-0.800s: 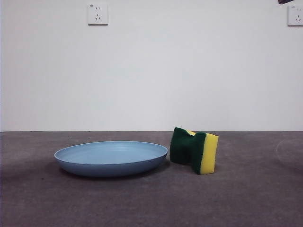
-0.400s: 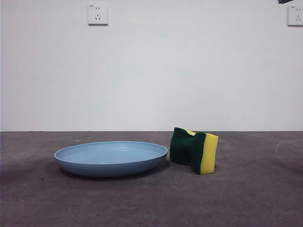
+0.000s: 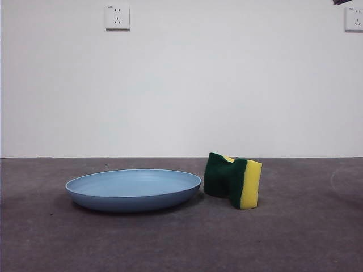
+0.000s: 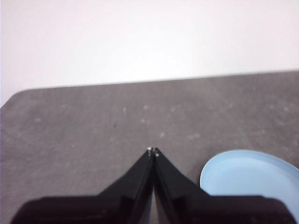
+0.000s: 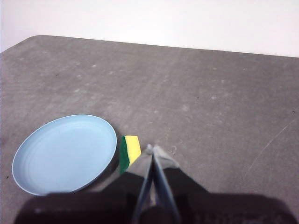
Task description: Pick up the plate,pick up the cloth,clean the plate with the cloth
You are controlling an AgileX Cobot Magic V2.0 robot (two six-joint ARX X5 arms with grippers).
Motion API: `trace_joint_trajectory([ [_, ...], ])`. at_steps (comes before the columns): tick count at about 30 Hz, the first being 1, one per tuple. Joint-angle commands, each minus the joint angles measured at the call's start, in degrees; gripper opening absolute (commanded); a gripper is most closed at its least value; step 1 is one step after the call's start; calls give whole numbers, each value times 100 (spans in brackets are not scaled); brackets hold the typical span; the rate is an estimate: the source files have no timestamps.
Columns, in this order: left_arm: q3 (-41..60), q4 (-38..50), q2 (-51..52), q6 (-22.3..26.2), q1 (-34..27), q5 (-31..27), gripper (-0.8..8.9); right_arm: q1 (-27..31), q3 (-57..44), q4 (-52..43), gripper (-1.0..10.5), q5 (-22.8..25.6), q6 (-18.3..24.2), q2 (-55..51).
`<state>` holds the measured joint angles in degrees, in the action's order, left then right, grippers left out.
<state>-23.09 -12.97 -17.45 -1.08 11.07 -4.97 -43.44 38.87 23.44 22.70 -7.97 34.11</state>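
Observation:
The light-blue plate [image 3: 133, 189] lies flat on the dark grey table, left of centre in the front view. The cloth, a yellow and dark green sponge [image 3: 233, 179], stands on its edge just right of the plate, close to its rim. My left gripper [image 4: 153, 151] is shut and empty, high above the table, with part of the plate [image 4: 252, 179] beside it. My right gripper [image 5: 152, 149] is shut and empty, high above the table; the plate [image 5: 65, 153] and the sponge [image 5: 129, 150] show below it.
A white wall with two power sockets [image 3: 117, 17] stands behind the table. A black arm tip [image 3: 342, 1] shows at the top right corner of the front view. A rounded table corner [image 4: 14, 95] shows in the left wrist view.

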Motion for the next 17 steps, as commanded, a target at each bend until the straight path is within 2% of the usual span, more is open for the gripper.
trace_joint_trajectory([
  [1,765,507,374,-42,-306,439,-3,-9,-37,-63,0,15,-55,-4],
  [6,1580,754,979,-192,-691,946,-3,-9,-37,-63,0,17,-55,-4],
  [17,2240,785,1565,-232,-1163,951,-3,-9,-37,-63,0,17,-55,-4],
])
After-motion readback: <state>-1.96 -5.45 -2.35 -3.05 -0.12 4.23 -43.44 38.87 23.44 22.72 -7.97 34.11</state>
